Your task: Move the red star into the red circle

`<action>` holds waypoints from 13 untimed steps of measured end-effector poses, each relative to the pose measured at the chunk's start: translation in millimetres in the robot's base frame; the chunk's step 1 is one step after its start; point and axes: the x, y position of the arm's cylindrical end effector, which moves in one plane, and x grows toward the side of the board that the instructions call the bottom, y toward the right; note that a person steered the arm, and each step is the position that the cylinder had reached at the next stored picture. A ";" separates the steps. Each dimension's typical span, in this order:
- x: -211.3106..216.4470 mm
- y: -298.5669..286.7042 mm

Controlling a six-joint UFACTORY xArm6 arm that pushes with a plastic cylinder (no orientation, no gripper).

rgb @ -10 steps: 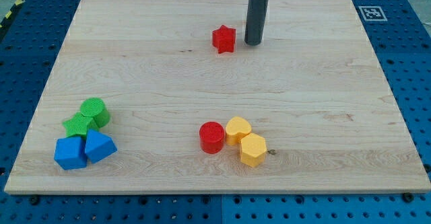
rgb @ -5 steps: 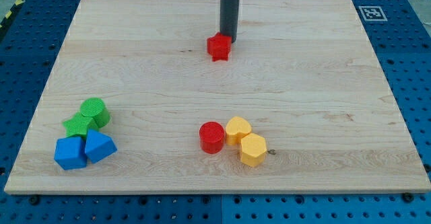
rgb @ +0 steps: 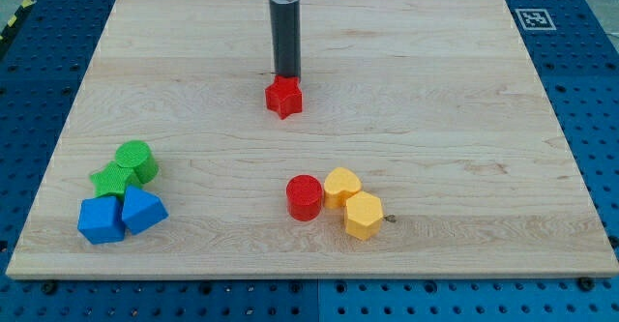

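Observation:
The red star [rgb: 283, 98] lies on the wooden board [rgb: 464, 119], left of centre in the upper half. My tip [rgb: 287, 76] stands right at the star's top edge, touching it. The red circle [rgb: 304, 197], a short cylinder, stands lower down near the view's bottom centre, well below the star and slightly to its right. A yellow block [rgb: 341, 186] touches the circle's right side.
A second yellow block [rgb: 364, 216] sits just below and right of the first. At the lower left a cluster holds a green cylinder [rgb: 135, 161], a green star [rgb: 111, 179] and two blue blocks [rgb: 101, 220], [rgb: 143, 210]. A tag marker [rgb: 533, 18] is at the top right corner.
My tip has moved left and down from the star's right side to its top. The red star has slid left and down, toward the red circle.

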 end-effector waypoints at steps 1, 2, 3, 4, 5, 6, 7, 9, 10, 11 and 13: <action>15.4 -10.4; 25.4 -8.2; 43.7 -4.8; 68.0 -4.7; 89.9 -4.7; 111.8 -3.5; 120.7 16.4; 94.5 67.3; 39.1 68.5; -21.3 68.5; -31.7 68.5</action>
